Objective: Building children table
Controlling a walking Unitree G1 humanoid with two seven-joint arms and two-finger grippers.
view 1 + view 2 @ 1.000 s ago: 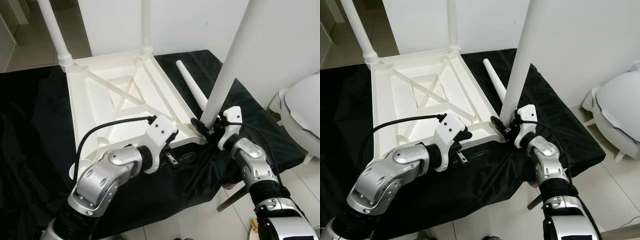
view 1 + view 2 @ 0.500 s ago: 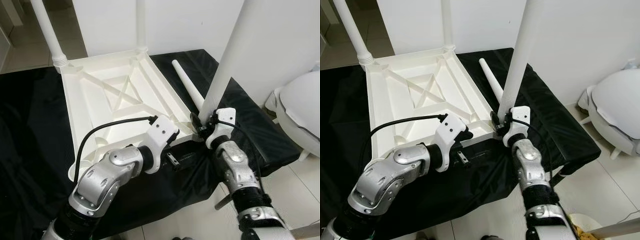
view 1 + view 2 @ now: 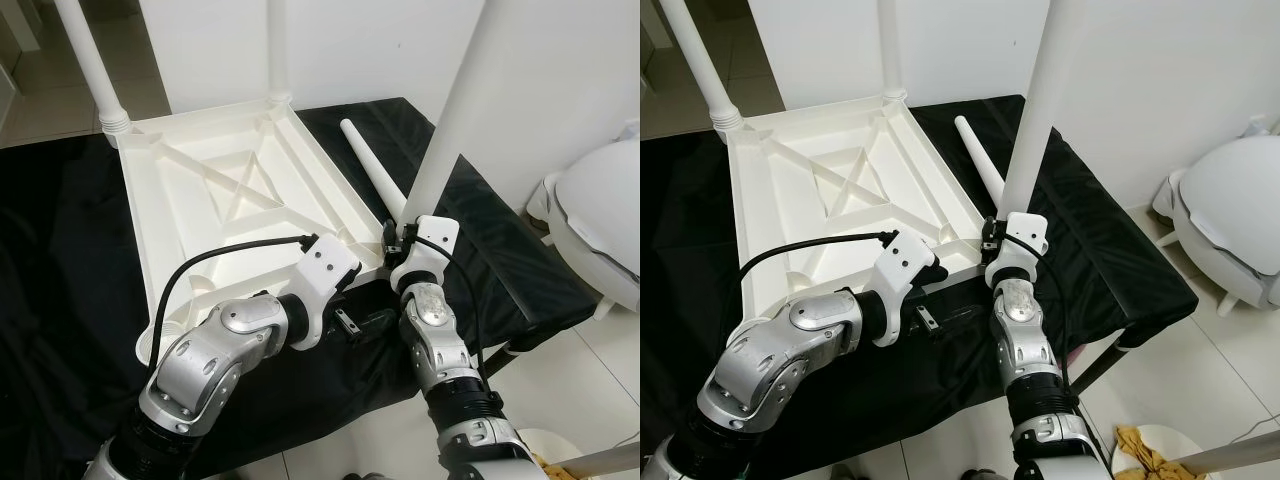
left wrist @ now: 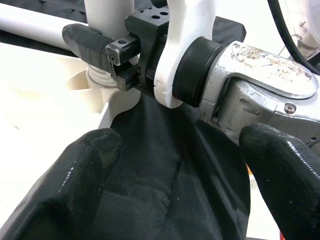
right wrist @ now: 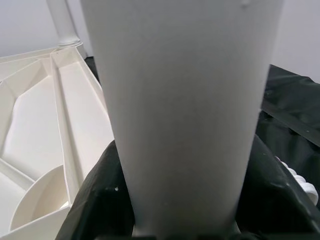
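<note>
— Where was the table top?
— Upside down on the black-draped bench, two legs standing at its far corners.
— And the third leg?
— Upright at the near right corner, the right claw clamped around its base.
— The left claw?
— Spread open just beside that corner, holding nothing. A loose leg lay on the cloth nearby.
</note>
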